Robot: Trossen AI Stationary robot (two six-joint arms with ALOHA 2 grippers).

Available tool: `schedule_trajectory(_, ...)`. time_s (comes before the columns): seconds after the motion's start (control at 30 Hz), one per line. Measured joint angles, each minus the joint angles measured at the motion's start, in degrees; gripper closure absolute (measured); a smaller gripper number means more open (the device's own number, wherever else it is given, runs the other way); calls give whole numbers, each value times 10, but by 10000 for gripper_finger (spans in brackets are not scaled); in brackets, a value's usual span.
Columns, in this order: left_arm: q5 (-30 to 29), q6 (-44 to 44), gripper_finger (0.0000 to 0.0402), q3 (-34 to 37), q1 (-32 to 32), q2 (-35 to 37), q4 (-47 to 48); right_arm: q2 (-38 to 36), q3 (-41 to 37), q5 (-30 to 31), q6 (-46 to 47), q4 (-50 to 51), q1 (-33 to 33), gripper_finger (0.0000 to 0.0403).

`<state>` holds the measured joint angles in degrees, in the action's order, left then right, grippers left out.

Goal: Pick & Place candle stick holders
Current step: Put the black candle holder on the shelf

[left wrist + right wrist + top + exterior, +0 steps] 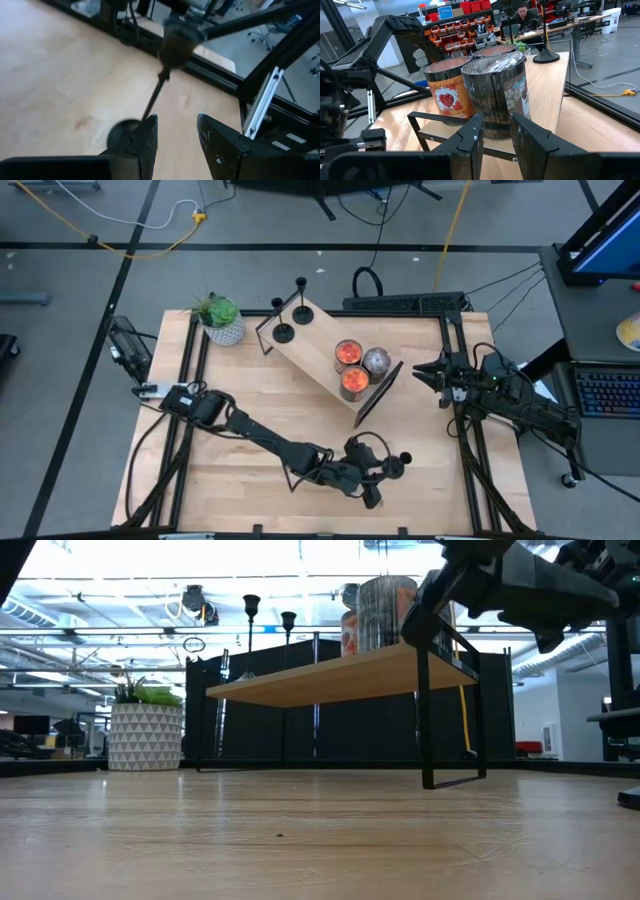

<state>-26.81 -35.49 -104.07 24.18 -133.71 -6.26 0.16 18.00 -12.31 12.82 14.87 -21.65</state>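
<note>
Two black candle stick holders (284,332) (302,311) stand by their round bases on the far-left end of a wooden shelf riser (315,345); they also show in the low view (251,608) (288,620). The third holder (394,465) is at the table's near side, in front of my left gripper (375,475). In the left wrist view its base (121,132) sits on the table beside one finger (146,135), and its stem (156,97) rises to the cup (177,37). My left gripper (177,120) is open. My right gripper (420,370) (496,125) is open and empty, at the riser's right end. My left gripper has one finger (146,135) well above the third holder's base (121,132), which that finger partly hides. It does not touch the base. The stem stands outside the gap between the fingers.
Three candle jars (355,365) stand on the riser's right end, just in front of my right gripper (495,85). A potted plant (222,320) stands at the far left corner. Black frame rails (460,430) run along the table's sides. Bare wood (240,480) lies at the near left.
</note>
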Motion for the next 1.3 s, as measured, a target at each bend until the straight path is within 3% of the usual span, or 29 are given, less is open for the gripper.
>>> schedule_trajectory(0.6,69,58,256,0,-33,-44,-52,0,0,0,0,0,0,312)
schedule_trajectory(1.3,78,93,256,1,-60,-50,-105,0,0,0,0,0,0,312)
